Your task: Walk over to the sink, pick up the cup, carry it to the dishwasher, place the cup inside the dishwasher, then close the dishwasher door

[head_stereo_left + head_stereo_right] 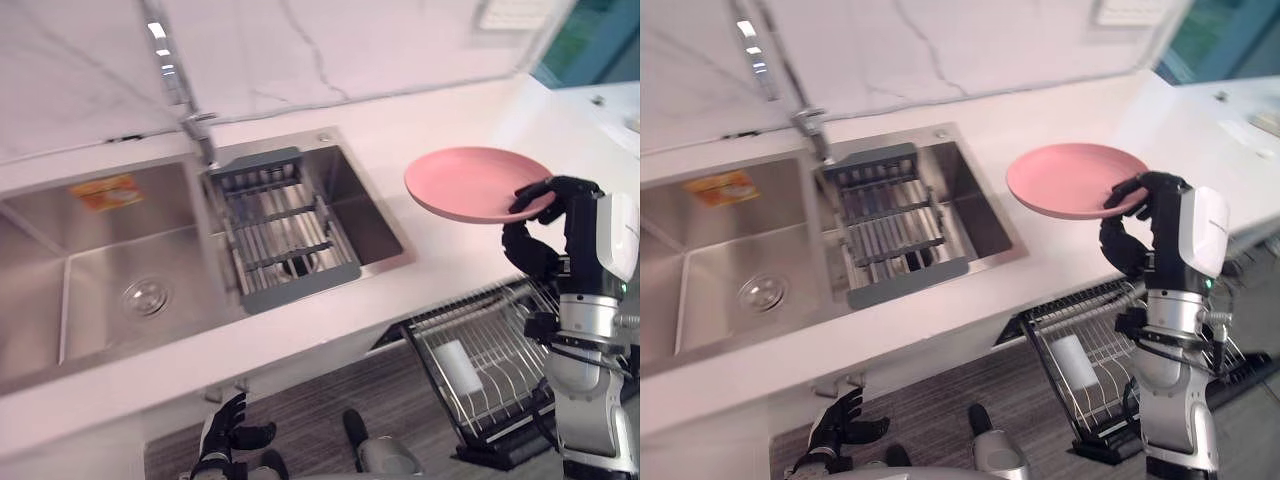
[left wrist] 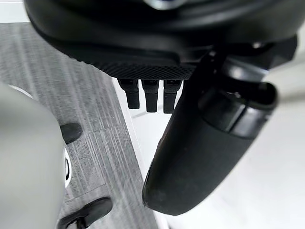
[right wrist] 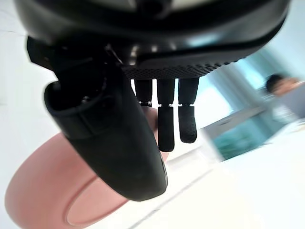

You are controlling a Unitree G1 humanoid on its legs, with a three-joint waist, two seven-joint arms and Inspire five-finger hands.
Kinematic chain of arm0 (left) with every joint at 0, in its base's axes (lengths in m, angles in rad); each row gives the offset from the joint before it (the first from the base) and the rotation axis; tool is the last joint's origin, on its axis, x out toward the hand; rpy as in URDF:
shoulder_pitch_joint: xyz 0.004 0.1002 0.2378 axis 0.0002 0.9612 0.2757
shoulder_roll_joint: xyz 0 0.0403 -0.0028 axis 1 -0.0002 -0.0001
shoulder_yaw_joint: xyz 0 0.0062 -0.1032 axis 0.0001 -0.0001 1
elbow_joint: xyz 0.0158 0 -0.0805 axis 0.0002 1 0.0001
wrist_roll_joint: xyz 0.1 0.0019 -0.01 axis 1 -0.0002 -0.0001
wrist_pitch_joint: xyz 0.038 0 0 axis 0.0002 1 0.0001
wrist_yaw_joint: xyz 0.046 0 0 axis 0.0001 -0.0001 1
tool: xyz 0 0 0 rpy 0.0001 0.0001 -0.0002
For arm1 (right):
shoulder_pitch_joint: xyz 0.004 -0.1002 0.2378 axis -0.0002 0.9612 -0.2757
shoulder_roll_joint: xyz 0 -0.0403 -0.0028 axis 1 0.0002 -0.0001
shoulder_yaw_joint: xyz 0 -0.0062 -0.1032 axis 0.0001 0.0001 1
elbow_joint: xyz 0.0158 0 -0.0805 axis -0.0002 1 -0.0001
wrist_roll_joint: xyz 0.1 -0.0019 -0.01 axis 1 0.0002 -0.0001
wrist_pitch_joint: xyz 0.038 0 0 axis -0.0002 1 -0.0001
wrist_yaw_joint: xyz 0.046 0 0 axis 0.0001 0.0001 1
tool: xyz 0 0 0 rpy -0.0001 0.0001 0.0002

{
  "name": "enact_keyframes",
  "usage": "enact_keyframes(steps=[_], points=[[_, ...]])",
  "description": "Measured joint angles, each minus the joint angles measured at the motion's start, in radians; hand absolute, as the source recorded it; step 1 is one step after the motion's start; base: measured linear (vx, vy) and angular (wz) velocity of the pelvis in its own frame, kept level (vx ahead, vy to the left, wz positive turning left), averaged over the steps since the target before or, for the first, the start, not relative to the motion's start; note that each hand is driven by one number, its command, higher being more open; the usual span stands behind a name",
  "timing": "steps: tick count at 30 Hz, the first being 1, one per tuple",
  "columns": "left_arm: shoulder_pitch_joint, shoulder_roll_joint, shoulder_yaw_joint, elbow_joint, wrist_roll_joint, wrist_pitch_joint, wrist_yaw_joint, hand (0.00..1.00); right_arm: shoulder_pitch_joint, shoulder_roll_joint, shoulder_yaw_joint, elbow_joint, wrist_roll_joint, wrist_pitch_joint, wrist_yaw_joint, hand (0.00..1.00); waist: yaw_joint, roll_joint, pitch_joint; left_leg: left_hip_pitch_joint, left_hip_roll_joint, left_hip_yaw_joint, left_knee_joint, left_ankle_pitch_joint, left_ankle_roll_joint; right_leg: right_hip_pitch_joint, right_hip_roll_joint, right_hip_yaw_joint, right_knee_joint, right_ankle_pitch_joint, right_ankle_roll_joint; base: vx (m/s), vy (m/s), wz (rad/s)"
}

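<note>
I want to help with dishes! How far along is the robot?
Pickup looks done: the right hand grips a pink plate, not a cup, above the counter. Left to do: set it in the pulled-out dishwasher rack, then close up. The left hand hangs open below the counter.

Sink [image 1: 60,300] set in table [image 1: 440,250], left; drain rack [image 1: 280,235] in its right basin; faucet [image 1: 200,140] behind sink; plate [image 1: 470,180] over table right of sink, in right robot hand [image 1: 545,200]; dishwasher rack [image 1: 500,350] below table, right.
</note>
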Motion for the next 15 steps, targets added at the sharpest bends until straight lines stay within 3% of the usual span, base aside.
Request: enact_keyframes(steps=[3,5,9,15], points=[[0.011,-0.007,0.0,0.015,-0.003,0.014,-0.003,0.9,0.068,0.05,-0.06,0.0,0.0,0.026,-0.01,0.3,-0.038,0.023,-0.003,-0.015,0.002,0.048,0.038,-0.032,0.006,-0.028,0.006,0.047,0.004,0.016,0.012,0.03,0.032,-0.51],[0.011,-0.015,0.01,0.015,-0.004,0.024,-0.002,0.9,0.09,0.08,-0.077,0.007,0.0,0.047,-0.023,0.3,-0.045,0.031,0.001,-0.02,0.001,0.09,0.054,-0.048,0.008,-0.053,0.015,0.089,0.017,0.021,0.021,-0.04,0.028,-0.6],[0.006,-0.038,0.039,0.023,-0.004,0.033,0.009,0.9,0.134,0.119,-0.078,0.004,-0.001,0.053,-0.035,0.3,-0.045,0.047,0.01,-0.029,0.012,0.159,0.105,-0.101,0.006,-0.075,0.02,0.118,0.018,0.021,0.022,-0.09,0.0,-0.55],[-0.001,-0.073,0.048,0.029,-0.003,0.033,0.02,0.9,0.216,0.143,-0.088,-0.002,-0.001,0.085,-0.059,0.3,-0.047,0.102,0.034,-0.076,0.038,0.245,0.2,-0.153,0.005,-0.154,0.036,0.141,0.089,0.009,0.016,-0.05,0.007,-0.38]])
